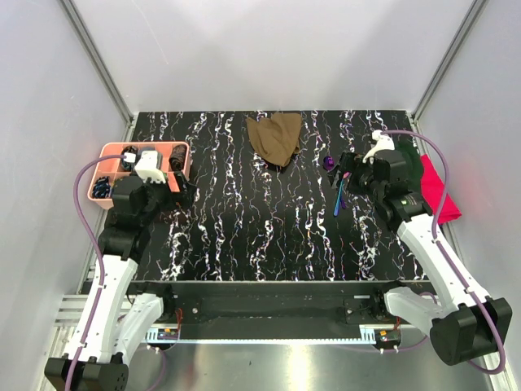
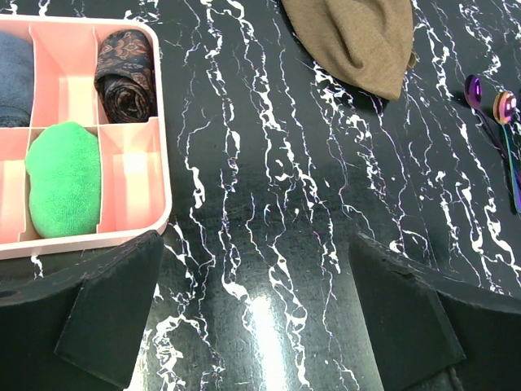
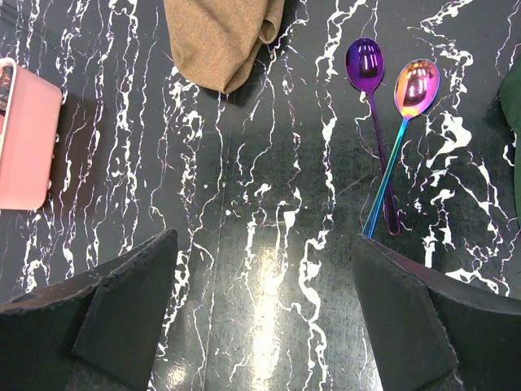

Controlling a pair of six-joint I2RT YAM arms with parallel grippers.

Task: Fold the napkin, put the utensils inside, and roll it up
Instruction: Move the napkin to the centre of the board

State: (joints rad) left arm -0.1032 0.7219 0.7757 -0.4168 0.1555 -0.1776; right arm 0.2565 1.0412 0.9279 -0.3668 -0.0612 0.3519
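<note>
At the bottom of the overhead frame, both arms reach up over the black, white-veined marble table [image 1: 260, 236]. The left gripper [image 2: 260, 326] hangs left of centre with its dark fingers [image 2: 114, 314] spread wide and nothing between them but bare tabletop. The right gripper [image 3: 264, 318] at right of centre is likewise agape and holds nothing. Just beside the left gripper, at middle left, a pink divided tray [image 2: 163, 163] holds a bright green cloth [image 2: 63, 179], a dark patterned roll [image 2: 126, 73] and something blue [image 2: 15, 77], each in its own compartment. In the upper right of the right wrist frame lie the utensils: a purple spoon [image 3: 365, 61] and a spoon with a pinkish-gold bowl [image 3: 417, 85] and a blue handle. Their bowls sit side by side and their slim handles cross near the lower ends. A red cloth [image 1: 435, 191] lies at the right edge. Farthest, at top centre, the napkin [image 1: 275, 138] is an olive-brown, finely woven cloth lying rumpled and bunched, well apart from the spoons and both grippers.
</note>
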